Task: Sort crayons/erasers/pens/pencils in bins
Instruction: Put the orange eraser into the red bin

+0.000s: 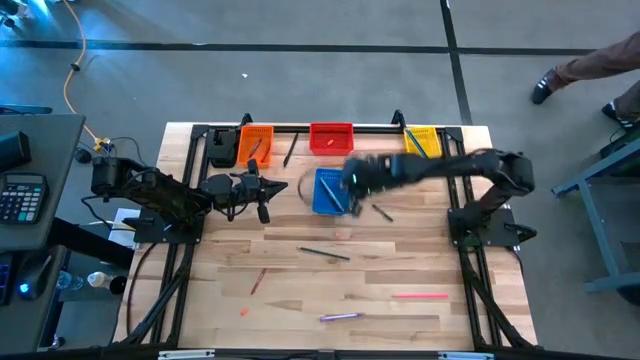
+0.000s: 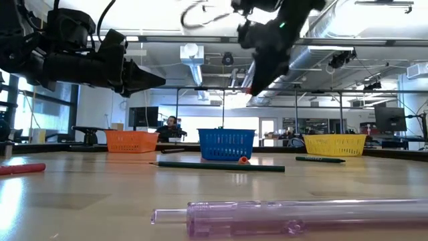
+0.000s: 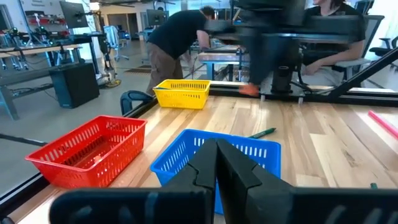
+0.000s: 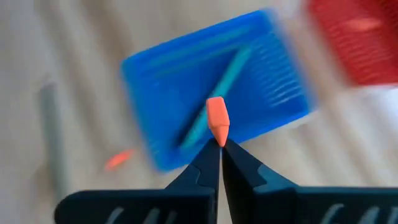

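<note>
The right gripper [image 4: 219, 144] hangs above the blue bin [image 4: 214, 87], its fingers pinched on a small orange-red eraser [image 4: 217, 119]; a teal pen [image 4: 214, 96] lies in that bin. Beside the blue bin, the left gripper [image 3: 217, 163] hovers with fingers closed on nothing. Beyond the blue bin stand the red bin [image 1: 331, 137], orange bin [image 1: 255, 143] and yellow bin [image 1: 423, 139].

Two dark, near-black arms of jointed segments rise from black frame bases; thin black cables loop along them, and each gripper [image 3: 216, 163] has two matte black tapered fingers [image 4: 239, 169]
</note>
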